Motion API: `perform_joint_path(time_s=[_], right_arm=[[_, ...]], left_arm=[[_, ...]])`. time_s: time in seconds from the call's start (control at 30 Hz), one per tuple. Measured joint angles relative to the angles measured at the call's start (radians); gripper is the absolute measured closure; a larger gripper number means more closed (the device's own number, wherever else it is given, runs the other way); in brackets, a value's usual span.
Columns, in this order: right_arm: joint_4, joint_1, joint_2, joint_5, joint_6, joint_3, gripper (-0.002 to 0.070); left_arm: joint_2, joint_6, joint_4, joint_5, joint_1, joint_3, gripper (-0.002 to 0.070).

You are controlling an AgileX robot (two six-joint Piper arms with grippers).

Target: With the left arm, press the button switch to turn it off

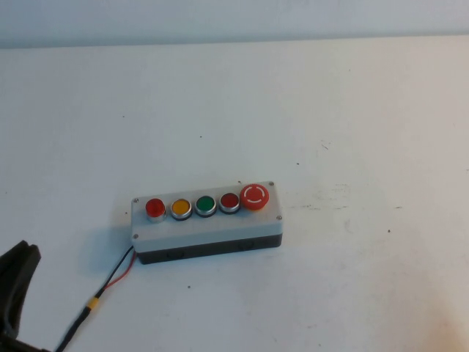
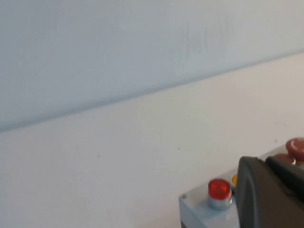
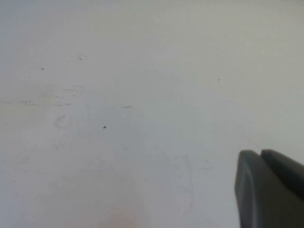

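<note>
The left gripper [image 1: 18, 282] hovers well above the table's near left corner, finger spread indeterminable, holding nothing, well short of the button switch [image 1: 154, 208] at the grey box's [image 1: 209, 229] left end; press outstanding, right gripper [image 3: 270, 190] idle.

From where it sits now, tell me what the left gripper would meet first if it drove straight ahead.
Probably the grey rectangular button box: the left gripper points over its end, where the small round bright-red pushbutton sits. Depth is unclear, so it might pass above. The right gripper hangs over the bare white table.
</note>
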Motion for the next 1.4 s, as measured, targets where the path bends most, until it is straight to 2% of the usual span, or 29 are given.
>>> perform_joint_path(time_s=[0.17,0.3,0.4,0.6,0.8,0.9,1.4], right_arm=[[0.0,0.0,0.0,0.0,0.0,0.0,0.0692],[0.0,0.0,0.0,0.0,0.0,0.0,0.0692],[0.0,0.0,0.0,0.0,0.0,0.0,0.0692],[0.0,0.0,0.0,0.0,0.0,0.0,0.0692],[0.0,0.0,0.0,0.0,0.0,0.0,0.0692],[0.0,0.0,0.0,0.0,0.0,0.0,0.0692],[0.0,0.0,0.0,0.0,0.0,0.0,0.0692]], left_arm=[[-0.078,0.062,-0.023,-0.23,0.0,0.135,0.0677],[-0.147,0.151,-0.141,-0.267,0.01,0.195,0.0677],[-0.193,0.188,-0.191,-0.265,0.058,0.21,0.0677],[-0.289,0.19,-0.206,-0.108,0.157,0.21,0.0677],[-0.323,0.183,-0.194,0.212,0.162,0.21,0.0677],[-0.323,0.17,-0.19,0.313,0.162,0.21,0.0677],[-0.325,0.161,-0.188,0.343,0.162,0.21,0.0677]])
